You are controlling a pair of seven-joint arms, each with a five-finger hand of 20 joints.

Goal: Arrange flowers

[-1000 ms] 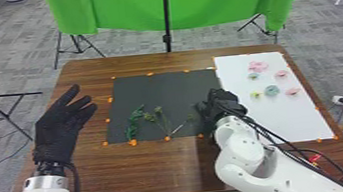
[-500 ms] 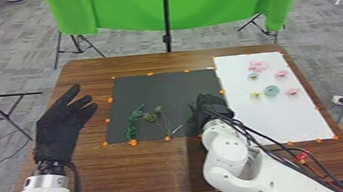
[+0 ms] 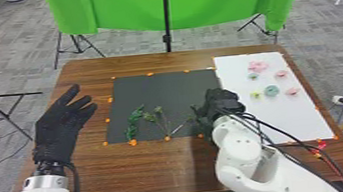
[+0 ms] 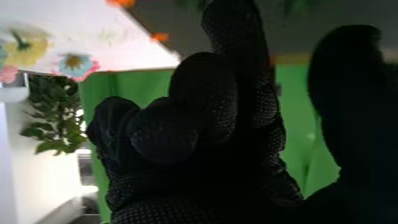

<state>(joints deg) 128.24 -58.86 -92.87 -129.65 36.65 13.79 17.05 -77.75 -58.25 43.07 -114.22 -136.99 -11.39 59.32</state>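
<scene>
There are three pink flowers (image 3: 257, 66), two blue-green flowers (image 3: 271, 91) and one yellow flower (image 3: 256, 95). I see one white sheet (image 3: 286, 124), one black sheet (image 3: 154, 88) and several leafy stems (image 3: 135, 118); the thin stems (image 3: 159, 110) are hard to count.

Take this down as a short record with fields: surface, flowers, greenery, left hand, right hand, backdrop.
Surface: brown wooden table
Flowers: pink, blue-green and yellow flower heads on a white rectangular sheet
Greenery: green stems on a dark square mat
Left hand: black-gloved, open, left of the mat
Right hand: black-gloved, at the mat's right edge
Backdrop: green cloth
</scene>
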